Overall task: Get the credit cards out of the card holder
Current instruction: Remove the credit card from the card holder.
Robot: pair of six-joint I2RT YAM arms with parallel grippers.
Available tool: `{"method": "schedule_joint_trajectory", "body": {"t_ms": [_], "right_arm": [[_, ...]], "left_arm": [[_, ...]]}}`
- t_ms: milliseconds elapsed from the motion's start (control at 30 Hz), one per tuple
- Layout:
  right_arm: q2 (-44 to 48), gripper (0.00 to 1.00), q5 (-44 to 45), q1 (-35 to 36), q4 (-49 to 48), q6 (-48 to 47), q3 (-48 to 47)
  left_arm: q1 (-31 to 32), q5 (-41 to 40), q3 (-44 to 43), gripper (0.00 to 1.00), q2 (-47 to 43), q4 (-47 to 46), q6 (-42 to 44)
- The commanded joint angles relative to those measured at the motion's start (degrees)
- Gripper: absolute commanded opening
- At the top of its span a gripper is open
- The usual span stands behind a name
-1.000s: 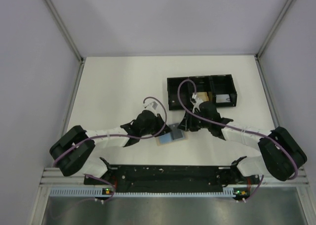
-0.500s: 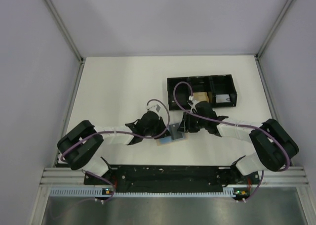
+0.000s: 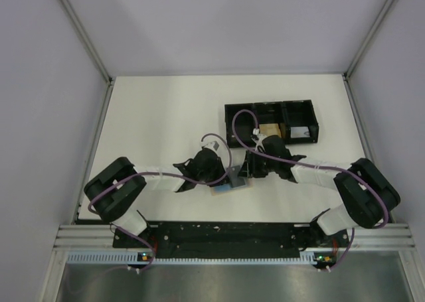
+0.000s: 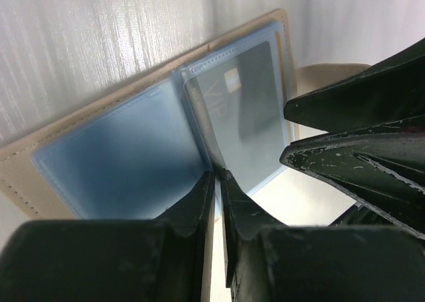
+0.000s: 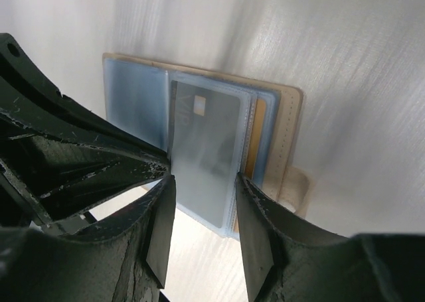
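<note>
From above, the card holder (image 3: 224, 186) is mostly covered by the two wrists meeting over it. Only a tan edge, a strip of blue panel and a grey leaf standing up show on the white table (image 3: 159, 116). The wrist views cut off its near edge behind the black fingers.

It lies open, with a tan stitched border and smooth, glossy blue-grey panels (image 4: 119, 162). One clear sleeve holds a pale grey credit card (image 5: 206, 136) with a small chip mark. Behind it only a narrow orange-gold edge (image 5: 252, 137) shows, and I cannot tell what that belongs to.

The left gripper (image 4: 216, 177) reaches in low, its scuffed jaws pressed almost together on the holder's centre fold. The right gripper (image 5: 204, 177) comes from the opposite side, half spread, with one finger on either side of the sleeved card, not yet clasping it.

Beyond the right arm a black tray (image 3: 228, 124) with three compartments holds a tan block (image 3: 269, 131), partly hidden by cable.
</note>
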State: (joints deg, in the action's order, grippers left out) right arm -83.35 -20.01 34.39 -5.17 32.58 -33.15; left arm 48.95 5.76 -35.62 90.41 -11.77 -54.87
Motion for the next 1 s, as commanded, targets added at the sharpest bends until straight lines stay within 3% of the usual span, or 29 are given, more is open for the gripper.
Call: {"method": "schedule_joint_trajectory", "body": {"t_ms": [0, 600, 967], "right_arm": [[-1.02, 0.41, -2.93, 0.59, -2.91, 0.56, -2.36], [0.91, 0.33, -12.42, 1.20, -9.33, 4.07, -2.36], [-1.28, 0.40, -13.92, 4.98, -10.38, 3.98, -5.52]], "left_arm": [[0.62, -0.05, -1.91, 0.12, 1.26, 0.08, 1.08], [1.06, -2.24, -1.13, 0.11, -1.81, 1.14, 0.38], [1.06, -10.41, 5.90, 0.20, -16.30, 4.73, -3.05]]}}
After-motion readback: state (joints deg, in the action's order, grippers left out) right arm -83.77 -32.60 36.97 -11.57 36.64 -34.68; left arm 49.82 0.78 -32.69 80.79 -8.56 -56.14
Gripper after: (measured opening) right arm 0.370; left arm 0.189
